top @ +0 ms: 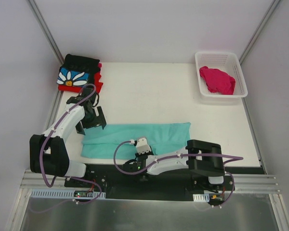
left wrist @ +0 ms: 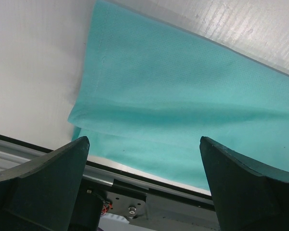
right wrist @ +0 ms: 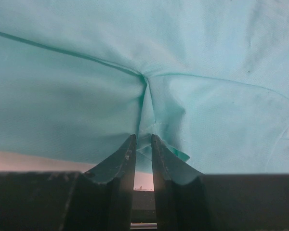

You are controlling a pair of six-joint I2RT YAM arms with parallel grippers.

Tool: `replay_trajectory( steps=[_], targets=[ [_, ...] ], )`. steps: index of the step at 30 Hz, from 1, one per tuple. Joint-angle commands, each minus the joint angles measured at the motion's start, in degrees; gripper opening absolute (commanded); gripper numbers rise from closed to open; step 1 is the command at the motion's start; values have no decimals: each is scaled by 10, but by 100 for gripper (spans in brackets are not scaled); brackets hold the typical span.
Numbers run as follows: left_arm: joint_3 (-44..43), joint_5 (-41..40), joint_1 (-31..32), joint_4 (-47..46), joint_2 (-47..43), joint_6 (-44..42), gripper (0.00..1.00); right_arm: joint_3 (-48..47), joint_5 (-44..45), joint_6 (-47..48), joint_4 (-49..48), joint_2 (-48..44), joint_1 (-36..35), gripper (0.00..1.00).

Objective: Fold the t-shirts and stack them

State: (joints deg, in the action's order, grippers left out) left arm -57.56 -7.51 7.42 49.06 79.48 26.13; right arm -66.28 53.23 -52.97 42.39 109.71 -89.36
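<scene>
The mint-teal t-shirt (top: 154, 134) lies folded in a long strip near the table's front edge. My right gripper (top: 142, 144) is at its near edge, and in the right wrist view the right gripper (right wrist: 143, 137) is shut on a pinch of the teal cloth (right wrist: 86, 96), with creases running out from the grip. My left gripper (top: 93, 120) hovers open over the strip's left end. In the left wrist view the left gripper (left wrist: 144, 140) holds nothing above the teal t-shirt (left wrist: 173, 96). A folded black daisy t-shirt (top: 77, 72) rests on a red t-shirt (top: 98, 85) at the back left. The magenta-pink t-shirt (top: 216, 79) lies crumpled in the basket.
The white lattice basket (top: 219, 54) stands at the back right corner. Grey walls and metal frame posts enclose the table on three sides. The black base plate (top: 135, 185) of the arms runs along the near edge.
</scene>
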Motion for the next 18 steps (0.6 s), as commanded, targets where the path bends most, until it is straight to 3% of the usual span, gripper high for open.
replay_trajectory(
  steps=[1, 6, 16, 18],
  targets=[
    [3, 1, -1, 20, -19, -7, 99, -3, 11, -39, 49, -12, 1, 22],
    [2, -1, -1, 21, -20, -7, 99, -28, 19, -68, 130, -11, -1, 22],
    [-5, 0, 0, 24, -17, -13, 99, -26, 13, -50, 105, -4, 2, 23],
    [-7, -1, 0, 24, -17, -13, 99, -25, 13, -45, 100, -3, 5, 16]
  ],
)
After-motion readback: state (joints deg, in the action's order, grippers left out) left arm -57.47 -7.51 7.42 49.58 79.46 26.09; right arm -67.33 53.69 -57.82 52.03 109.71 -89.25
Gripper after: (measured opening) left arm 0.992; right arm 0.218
